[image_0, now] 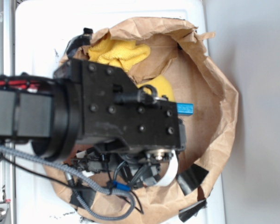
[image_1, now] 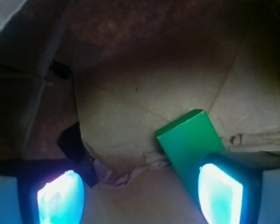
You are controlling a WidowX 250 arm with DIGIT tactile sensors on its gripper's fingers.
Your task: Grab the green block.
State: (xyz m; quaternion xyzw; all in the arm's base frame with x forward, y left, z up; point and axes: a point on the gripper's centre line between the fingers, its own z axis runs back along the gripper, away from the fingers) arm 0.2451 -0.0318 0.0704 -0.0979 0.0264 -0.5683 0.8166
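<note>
In the wrist view the green block [image_1: 189, 140] lies flat on brown paper, slanting from upper middle toward the lower right. My gripper [image_1: 140, 196] hangs open just above the paper. Its right finger [image_1: 220, 193] covers the block's near end, and its left finger [image_1: 60, 198] is far off to the left over bare paper. Nothing sits between the fingers except paper and the block's left edge. In the exterior view the arm's black wrist [image_0: 130, 119] hides the fingers and all but one end of the block.
A torn brown paper bag [image_0: 214, 116] forms a raised rim around the work area. Inside it are a yellow cloth [image_0: 116, 52], a yellow sponge [image_0: 162, 86] and the green block [image_0: 185, 108]. Black tape pieces [image_0: 192, 179] lie at the lower right.
</note>
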